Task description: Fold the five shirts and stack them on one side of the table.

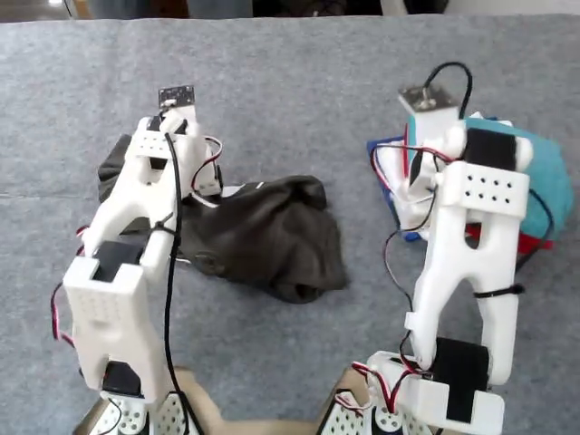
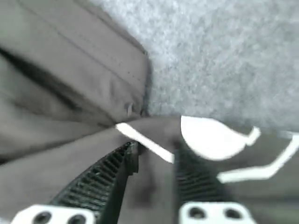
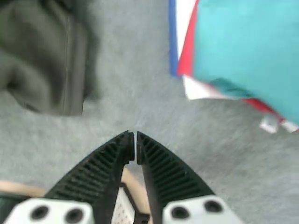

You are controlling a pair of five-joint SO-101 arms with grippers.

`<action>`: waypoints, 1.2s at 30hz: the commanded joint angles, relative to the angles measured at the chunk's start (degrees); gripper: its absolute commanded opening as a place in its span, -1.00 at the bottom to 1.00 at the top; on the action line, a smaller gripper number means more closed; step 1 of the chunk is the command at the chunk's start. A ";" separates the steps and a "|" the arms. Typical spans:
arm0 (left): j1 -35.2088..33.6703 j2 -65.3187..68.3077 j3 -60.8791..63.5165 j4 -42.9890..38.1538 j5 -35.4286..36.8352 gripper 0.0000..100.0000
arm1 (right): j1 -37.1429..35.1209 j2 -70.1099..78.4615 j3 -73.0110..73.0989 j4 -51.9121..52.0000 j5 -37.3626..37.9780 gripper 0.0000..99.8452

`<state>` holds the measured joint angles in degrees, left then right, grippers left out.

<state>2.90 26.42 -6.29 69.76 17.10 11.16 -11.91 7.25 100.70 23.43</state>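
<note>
crumpled dark grey cloth shirt [image 1: 272,236] stretches toward the right arm from the left gripper [image 2: 156,149], which is closing on its edge; the right gripper [image 3: 135,140], clenched empty, hangs farther off.

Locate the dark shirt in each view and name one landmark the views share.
High view: dark shirt crumpled at mid-table, partly under the left arm.
Left wrist view: dark shirt directly beneath the left gripper, bordering the grey cover.
Right wrist view: dark shirt across bare grey cover from the folded stack.
Shared landmark: the grey cover.
</note>
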 commanded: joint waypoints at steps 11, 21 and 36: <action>-18.51 5.54 -15.08 -1.58 -3.69 -0.94 | -8.09 -1.80 5.93 -0.44 -4.92 -0.83; -33.71 5.54 -17.45 0.88 -3.69 -0.94 | -23.03 1.71 5.49 -12.40 -14.95 -0.58; -40.13 -0.18 -13.49 17.67 -3.96 -0.94 | -37.54 36.53 -31.08 -9.05 -15.21 -0.58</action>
<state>-35.16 31.96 -20.53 86.02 13.76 -23.82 21.14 -13.58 89.98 8.75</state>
